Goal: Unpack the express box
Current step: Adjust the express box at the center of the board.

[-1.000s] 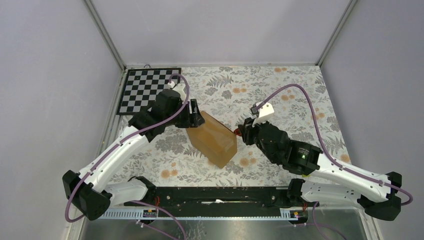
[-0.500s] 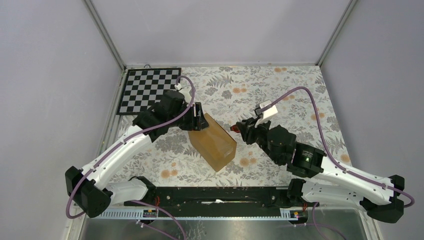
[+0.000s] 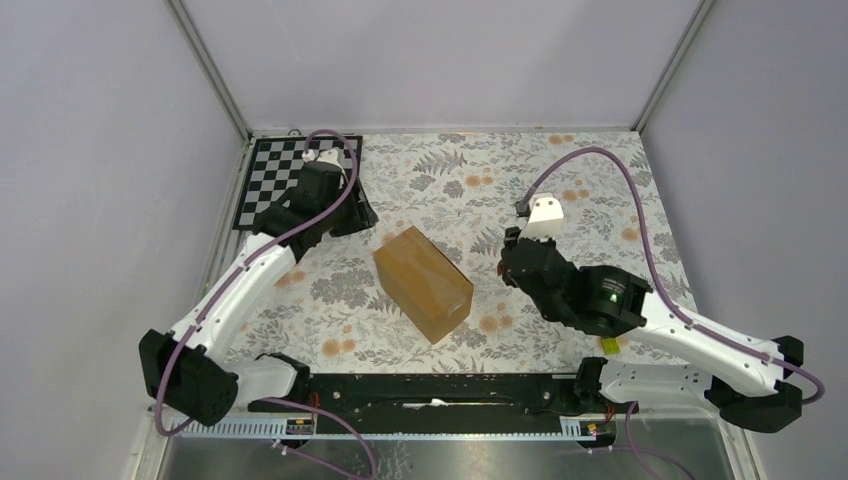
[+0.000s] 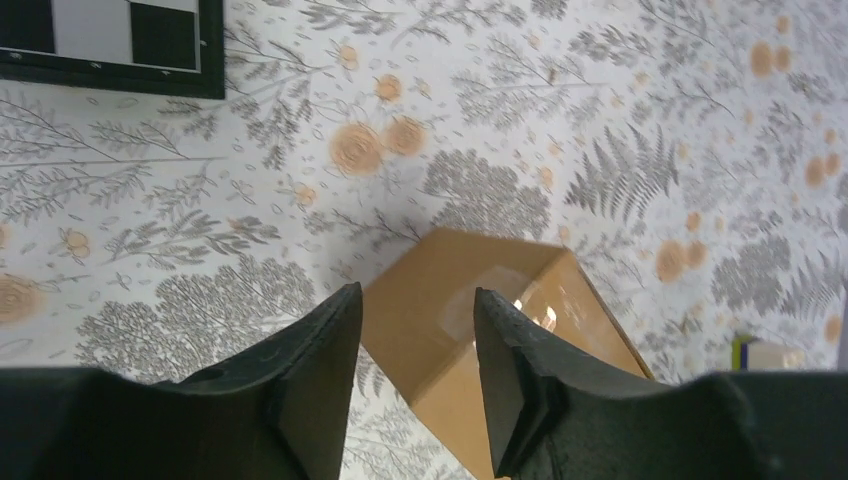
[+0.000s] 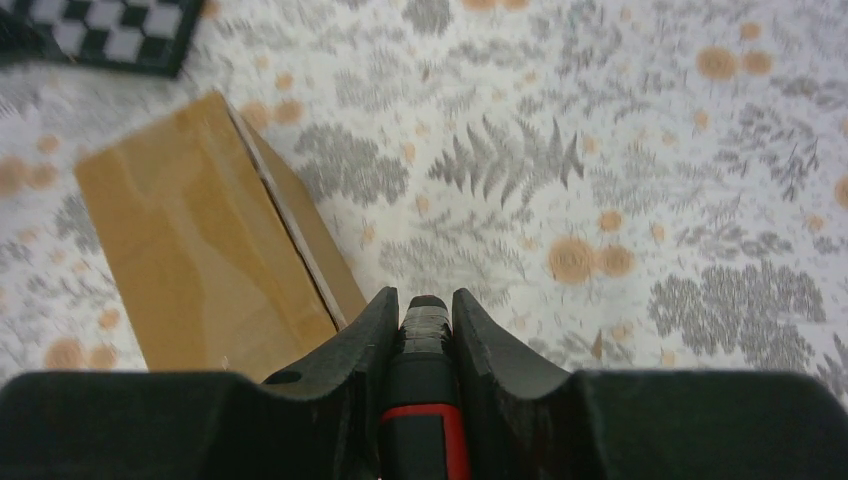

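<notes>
From above, the express box (image 3: pixel 424 283) lay askew at the middle of the table (image 3: pixel 600 180), apparently still taped. Left wrist: the left gripper (image 4: pixel 412 345) hung empty, jaws apart, facing its end. Right wrist: the right gripper (image 5: pixel 425 315) clamped a cutter (image 5: pixel 424 420), ready to slit the seam.

Below and ahead of the left gripper (image 4: pixel 415 300), the express box (image 4: pixel 490 340) is the 1 obstacle, apart from its 2 spread fingers; flat tablecloth (image 4: pixel 600 120) lies open beyond and to either side; the right gripper (image 5: pixel 420 300), its gap filled by a cutter (image 5: pixel 426 330), faces open cloth; the box stands near its left.
</notes>
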### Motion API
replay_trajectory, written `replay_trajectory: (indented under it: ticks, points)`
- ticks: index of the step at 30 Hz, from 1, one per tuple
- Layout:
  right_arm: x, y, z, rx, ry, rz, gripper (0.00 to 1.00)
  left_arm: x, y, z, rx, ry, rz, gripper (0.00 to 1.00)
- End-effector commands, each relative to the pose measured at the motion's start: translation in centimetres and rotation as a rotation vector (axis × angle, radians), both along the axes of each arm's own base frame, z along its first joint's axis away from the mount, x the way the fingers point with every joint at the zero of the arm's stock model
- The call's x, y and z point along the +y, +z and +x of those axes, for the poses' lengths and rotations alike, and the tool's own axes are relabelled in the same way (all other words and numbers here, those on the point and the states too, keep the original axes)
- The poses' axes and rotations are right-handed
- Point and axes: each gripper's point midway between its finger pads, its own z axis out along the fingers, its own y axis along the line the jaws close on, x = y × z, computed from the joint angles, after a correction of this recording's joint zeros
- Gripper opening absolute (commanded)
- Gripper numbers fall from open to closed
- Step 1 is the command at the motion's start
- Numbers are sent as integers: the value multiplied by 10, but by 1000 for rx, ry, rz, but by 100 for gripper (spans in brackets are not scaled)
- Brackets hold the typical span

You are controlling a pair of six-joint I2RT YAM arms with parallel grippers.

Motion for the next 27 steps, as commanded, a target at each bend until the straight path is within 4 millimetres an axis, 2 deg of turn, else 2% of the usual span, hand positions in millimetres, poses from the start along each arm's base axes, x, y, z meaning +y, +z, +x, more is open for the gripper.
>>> replay_trajectory:
  ticks: [1,8,12,16,20,24,27]
  points:
    - [-6,-32,-27,206,13,-44,0,5,-4,31,-20,97,-42,45]
    - [33,-62,-57,402,167,28,0,1,-34,38,38,109,-63,38]
    - [63,-69,-61,428,232,124,0,-3,-41,32,56,98,-92,36]
    - [81,-58,-53,387,249,201,0,-5,-48,22,77,88,-114,35]
    - [90,-49,-42,357,259,225,0,-6,-50,10,82,73,-123,34]
    - [94,-51,-28,382,258,234,0,-5,-52,1,88,59,-127,33]
    - [88,-57,-19,386,228,206,0,-5,-52,-3,87,52,-129,33]
